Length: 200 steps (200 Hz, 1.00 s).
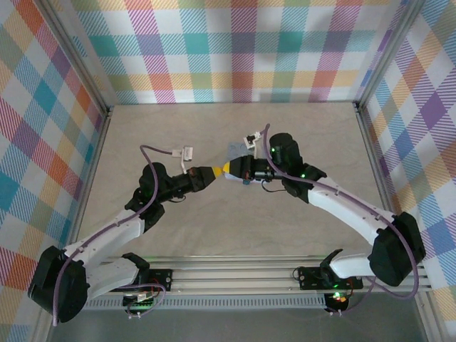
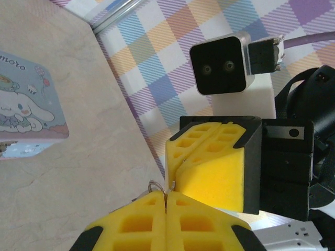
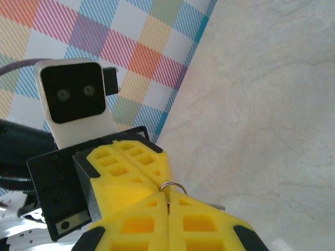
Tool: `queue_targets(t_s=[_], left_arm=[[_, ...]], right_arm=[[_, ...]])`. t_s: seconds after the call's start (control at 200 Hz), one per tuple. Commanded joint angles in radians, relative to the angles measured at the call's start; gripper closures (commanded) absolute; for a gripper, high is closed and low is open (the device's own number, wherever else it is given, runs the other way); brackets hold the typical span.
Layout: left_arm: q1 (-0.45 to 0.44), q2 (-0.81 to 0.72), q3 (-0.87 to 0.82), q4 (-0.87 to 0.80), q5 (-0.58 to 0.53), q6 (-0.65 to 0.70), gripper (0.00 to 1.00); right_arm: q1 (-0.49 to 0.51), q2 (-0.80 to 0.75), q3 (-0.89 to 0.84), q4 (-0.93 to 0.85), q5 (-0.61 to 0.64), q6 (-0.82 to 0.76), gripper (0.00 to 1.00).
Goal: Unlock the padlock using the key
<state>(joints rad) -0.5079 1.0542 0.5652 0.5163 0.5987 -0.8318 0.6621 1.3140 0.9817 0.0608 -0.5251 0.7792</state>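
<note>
Yellow fingertips met nose to nose above the middle of the pale stone-patterned table [image 1: 214,235], where the left gripper [image 1: 211,171] and the right gripper [image 1: 230,168] reached in from their own sides and touched tip to tip. Both claws were pressed together: each wrist view showed its own two pads closed flat with only a hairline seam between them, and the opposing claw's pads were drawn tight as well. At the meeting point a thin metal ring [image 3: 170,185] stood out just above the seam of the right claw's pads, against the left claw's tip; in the left wrist view the same ring sat at the top of the left pads. Which claw pinched it could not be told. The key and the padlock were hidden by the pads where the tips met, and neither could be made out. A pale blue cartoon-printed tin [image 1: 237,149] lay flat on the table just beyond the right claw, apart from both sets of fingers. Checked walls [image 1: 235,50] in pastel colours closed in the table on three sides.
</note>
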Motion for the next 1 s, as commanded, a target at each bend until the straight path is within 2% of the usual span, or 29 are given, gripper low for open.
queue_targets(t_s=[0.0, 0.115, 0.16, 0.25, 0.34, 0.49, 0.53, 0.57, 0.595, 0.63, 0.73, 0.79, 0.835, 0.925, 0.995], left_arm=[[0.008, -0.056, -0.004, -0.062, 0.022, 0.075, 1.00], [0.008, -0.073, -0.015, -0.063, 0.024, 0.089, 1.00], [0.008, -0.076, -0.019, -0.062, 0.017, 0.091, 1.00], [0.008, -0.077, -0.022, -0.055, 0.012, 0.087, 1.00], [0.008, -0.078, -0.022, -0.057, 0.010, 0.087, 1.00], [0.009, -0.104, 0.003, -0.176, -0.024, 0.148, 1.00], [0.009, -0.116, 0.014, -0.218, -0.041, 0.178, 0.92], [0.011, -0.124, 0.026, -0.257, -0.049, 0.208, 0.79], [0.011, -0.124, 0.036, -0.282, -0.046, 0.231, 0.70], [0.011, -0.119, 0.047, -0.304, -0.018, 0.294, 0.63], [0.009, -0.094, 0.116, -0.512, -0.034, 0.423, 0.58], [0.011, -0.076, 0.149, -0.585, -0.040, 0.416, 0.58], [0.013, -0.069, 0.143, -0.550, -0.018, 0.369, 0.58], [0.014, -0.070, 0.077, -0.297, 0.057, 0.249, 0.58], [0.014, -0.069, 0.050, -0.169, 0.076, 0.203, 0.61]], right_arm=[[-0.024, -0.051, -0.004, 0.023, 0.053, -0.082, 1.00], [-0.027, -0.039, 0.008, 0.014, 0.037, -0.064, 1.00], [-0.028, -0.034, 0.008, 0.020, 0.034, -0.045, 0.95], [-0.029, -0.022, 0.005, 0.054, 0.014, -0.020, 0.93], [-0.029, -0.005, 0.004, 0.092, -0.027, -0.006, 1.00], [-0.029, -0.002, 0.020, 0.052, -0.036, -0.063, 1.00], [-0.029, -0.004, 0.043, -0.013, -0.032, -0.114, 1.00], [-0.029, -0.006, 0.069, -0.077, -0.030, -0.170, 1.00], [-0.029, -0.005, 0.084, -0.115, -0.032, -0.203, 1.00], [-0.029, -0.005, 0.105, -0.167, -0.038, -0.253, 1.00], [-0.028, -0.002, 0.147, -0.278, -0.068, -0.377, 1.00], [-0.029, -0.005, 0.153, -0.315, -0.076, -0.426, 1.00], [-0.029, -0.009, 0.151, -0.324, -0.086, -0.450, 1.00], [-0.029, -0.014, 0.138, -0.321, -0.096, -0.460, 1.00], [-0.029, -0.013, 0.125, -0.299, -0.114, -0.454, 1.00]])
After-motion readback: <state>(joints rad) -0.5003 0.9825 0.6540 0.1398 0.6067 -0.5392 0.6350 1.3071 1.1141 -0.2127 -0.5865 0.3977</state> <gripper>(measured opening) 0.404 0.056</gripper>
